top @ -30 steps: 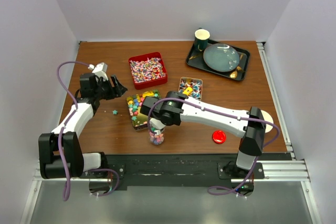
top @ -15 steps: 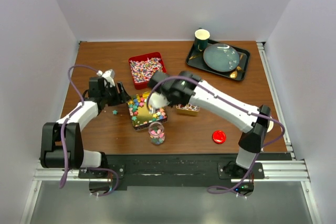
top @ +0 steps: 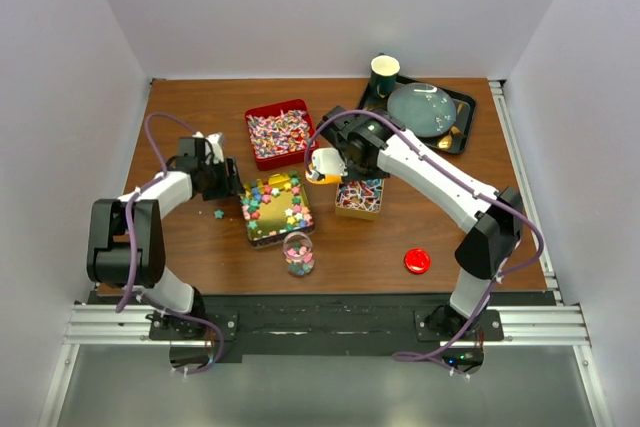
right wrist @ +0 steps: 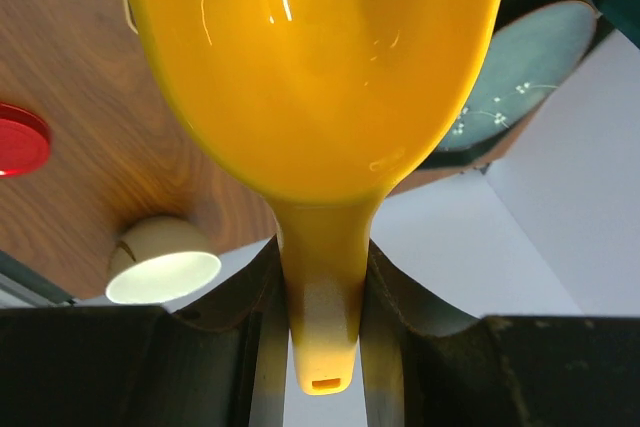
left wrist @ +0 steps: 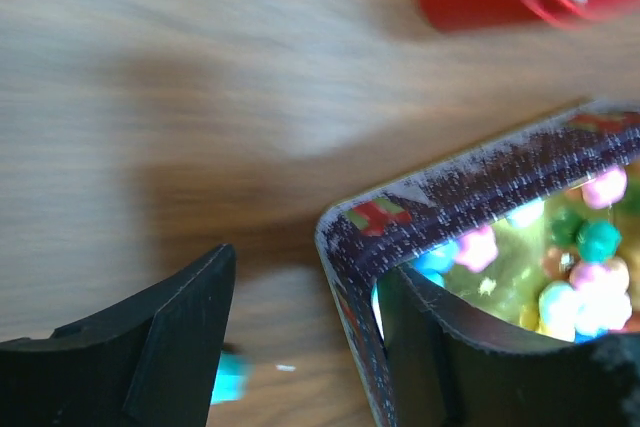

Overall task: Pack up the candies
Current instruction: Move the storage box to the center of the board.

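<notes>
Bright star candies (top: 272,207) fill a gold tin (top: 262,238) at the table's middle. My left gripper (top: 226,180) is open at the tin's left corner. In the left wrist view its jaws (left wrist: 305,282) straddle the tin wall (left wrist: 450,197), with one finger inside by the stars (left wrist: 590,277). A loose blue star (top: 218,213) lies beside it. My right gripper (top: 340,152) is shut on a yellow scoop (top: 322,165), seen from below in the right wrist view (right wrist: 320,67). Pink-white twists fill a red tin (top: 281,133). Red-blue-silver twists fill a small tin (top: 360,197). A glass jar (top: 298,254) holds mixed candies.
A red round lid (top: 417,261) lies at the front right. A dark tray (top: 462,122) with a teal plate (top: 421,109) and a green cup (top: 384,73) stands at the back right. A cream cup (right wrist: 160,267) sits by the right edge.
My right arm has moved a little to the right and back with the scoop. My left gripper has come down onto the star tin's corner.
</notes>
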Robot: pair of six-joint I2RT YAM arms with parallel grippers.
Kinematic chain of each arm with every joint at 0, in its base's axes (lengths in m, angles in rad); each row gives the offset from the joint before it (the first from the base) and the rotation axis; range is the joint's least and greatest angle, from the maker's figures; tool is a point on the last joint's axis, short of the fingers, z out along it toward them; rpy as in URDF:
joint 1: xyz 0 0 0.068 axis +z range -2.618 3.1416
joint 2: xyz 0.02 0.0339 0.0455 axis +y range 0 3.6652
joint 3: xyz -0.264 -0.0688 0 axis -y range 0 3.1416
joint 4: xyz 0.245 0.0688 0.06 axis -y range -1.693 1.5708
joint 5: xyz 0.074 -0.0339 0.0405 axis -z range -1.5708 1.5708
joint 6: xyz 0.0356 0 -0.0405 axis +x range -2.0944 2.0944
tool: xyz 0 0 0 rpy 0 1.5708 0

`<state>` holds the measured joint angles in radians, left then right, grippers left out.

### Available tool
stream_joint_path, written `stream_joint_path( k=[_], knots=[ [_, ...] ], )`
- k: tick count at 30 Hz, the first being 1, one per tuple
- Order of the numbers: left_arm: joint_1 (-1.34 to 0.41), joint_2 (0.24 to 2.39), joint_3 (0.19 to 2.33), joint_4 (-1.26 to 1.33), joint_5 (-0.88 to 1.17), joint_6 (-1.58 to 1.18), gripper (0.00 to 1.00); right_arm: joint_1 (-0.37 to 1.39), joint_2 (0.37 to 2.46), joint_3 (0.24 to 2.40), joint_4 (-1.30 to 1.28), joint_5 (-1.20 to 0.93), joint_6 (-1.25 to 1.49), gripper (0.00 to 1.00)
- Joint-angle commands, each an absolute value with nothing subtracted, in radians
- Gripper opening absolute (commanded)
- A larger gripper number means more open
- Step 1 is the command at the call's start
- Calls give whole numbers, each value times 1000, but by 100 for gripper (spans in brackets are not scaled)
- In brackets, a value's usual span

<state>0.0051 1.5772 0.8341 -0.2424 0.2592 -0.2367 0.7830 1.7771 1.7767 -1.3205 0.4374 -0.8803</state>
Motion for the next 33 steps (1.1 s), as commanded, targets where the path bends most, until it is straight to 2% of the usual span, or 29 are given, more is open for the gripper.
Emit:
stream_joint_path(
  k=[1, 7, 15, 19, 24, 28, 33],
  knots=[
    [156, 1626, 914, -275, 233, -109, 63, 732, 1739, 1790, -1292, 370, -816, 0],
    [239, 1718, 1006, -270, 202, 43, 65, 700, 1785, 1825, -1290, 324, -818, 0],
    [262, 1934, 1282, -299, 91, 216, 66, 686, 1833, 1842, -1285, 299, -813, 0],
    [291, 1994, 1397, -357, 87, 215, 66, 678, 1844, 1844, -1281, 298, -818, 0],
    [295, 1985, 1410, -371, 46, 201, 66, 670, 1861, 1868, -1285, 301, -813, 0],
    [311, 1933, 1336, -374, 31, 167, 66, 661, 1874, 1879, -1285, 304, -813, 0],
    [325, 1780, 1324, -324, 46, 62, 68, 643, 1881, 1908, -1282, 305, -813, 0]
  ],
)
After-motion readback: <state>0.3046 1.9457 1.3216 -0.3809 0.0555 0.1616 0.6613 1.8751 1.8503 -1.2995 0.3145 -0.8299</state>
